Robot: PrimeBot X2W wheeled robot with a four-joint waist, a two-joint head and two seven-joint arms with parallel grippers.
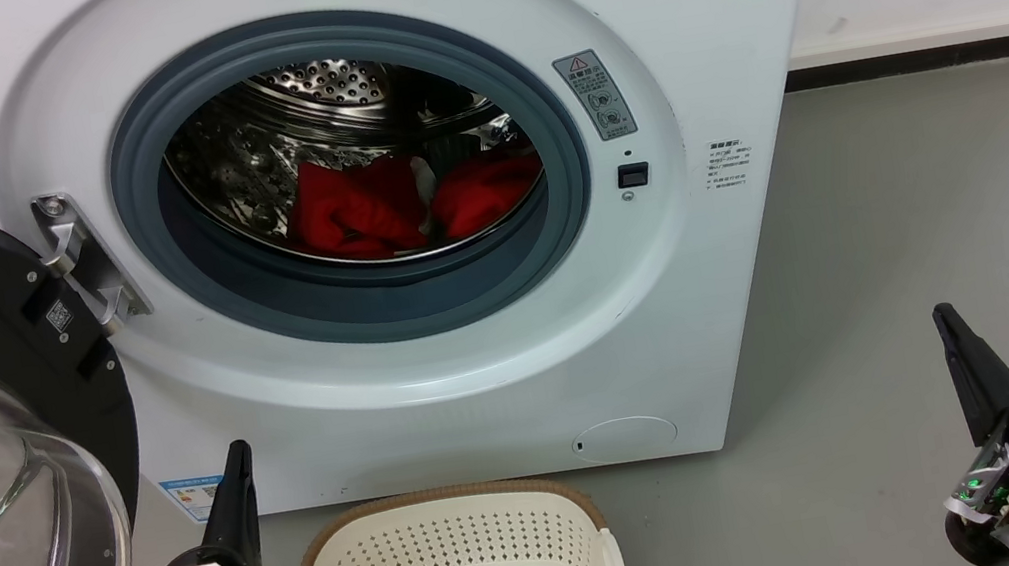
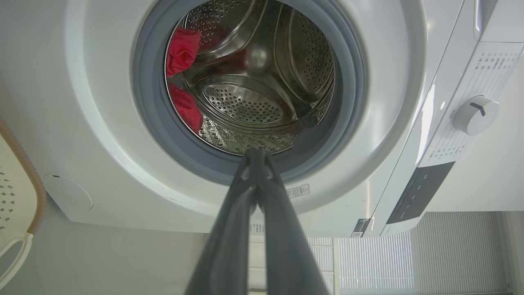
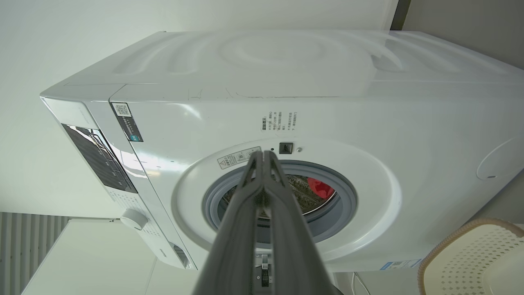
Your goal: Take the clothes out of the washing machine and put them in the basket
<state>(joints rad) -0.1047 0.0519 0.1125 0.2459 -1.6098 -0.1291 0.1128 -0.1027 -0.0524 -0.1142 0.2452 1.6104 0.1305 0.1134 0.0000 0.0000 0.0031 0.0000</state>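
Jaws of both arms closed (empty) over grey floor (image 1: pixel 919 217), washing machine (image 1: pixel 710 48) ahead.

Grey floor (image 1: pixel 916 258), smooth and level. Washing machine (image 1: pixel 709 38) stands directly on it, ahead of both sets of fingers. Basket (image 1: pixel 465 542) rests on the floor just beside the left fingers (image 1: pixel 235 498), well apart from the right fingers (image 1: pixel 974 371), near the machine's base.
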